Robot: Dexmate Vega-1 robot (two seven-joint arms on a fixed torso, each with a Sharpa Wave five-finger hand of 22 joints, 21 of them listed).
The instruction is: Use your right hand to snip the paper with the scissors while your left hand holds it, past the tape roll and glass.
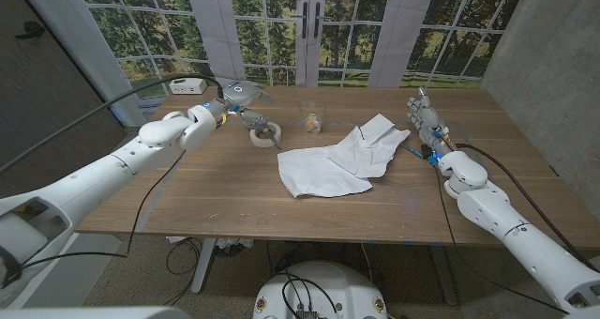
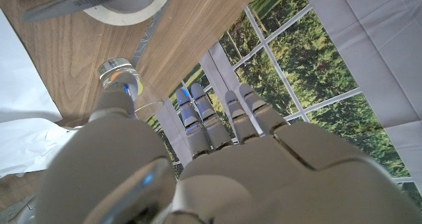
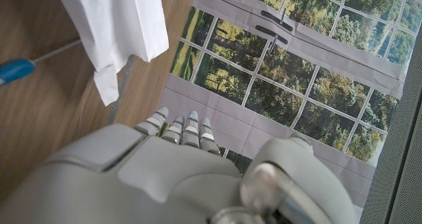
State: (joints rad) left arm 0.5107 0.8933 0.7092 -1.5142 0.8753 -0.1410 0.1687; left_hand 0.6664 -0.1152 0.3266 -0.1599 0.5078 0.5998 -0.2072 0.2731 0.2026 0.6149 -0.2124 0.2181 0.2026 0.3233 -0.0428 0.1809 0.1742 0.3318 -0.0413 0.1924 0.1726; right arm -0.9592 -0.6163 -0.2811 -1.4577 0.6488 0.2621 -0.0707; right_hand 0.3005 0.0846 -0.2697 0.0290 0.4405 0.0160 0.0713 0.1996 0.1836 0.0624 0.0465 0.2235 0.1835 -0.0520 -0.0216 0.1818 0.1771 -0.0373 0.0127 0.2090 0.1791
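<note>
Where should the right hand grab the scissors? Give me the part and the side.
Probably the handle loops, at the end of the scissors nearest the left hand. They lie propped on the tape roll, blades pointing toward the paper, so come down from above, on the glass side.

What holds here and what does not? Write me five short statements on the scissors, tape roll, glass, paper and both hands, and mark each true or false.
1. The scissors lie on top of the tape roll. True.
2. The right hand holds the scissors. False: it holds nothing, its fingers are straight, and it is at the far side of the paper from them.
3. The glass stands upright behind the paper. True.
4. The left hand presses on the paper. False: it is up by the tape roll, off the paper, holding nothing.
5. The paper is white and creased. True.
</note>
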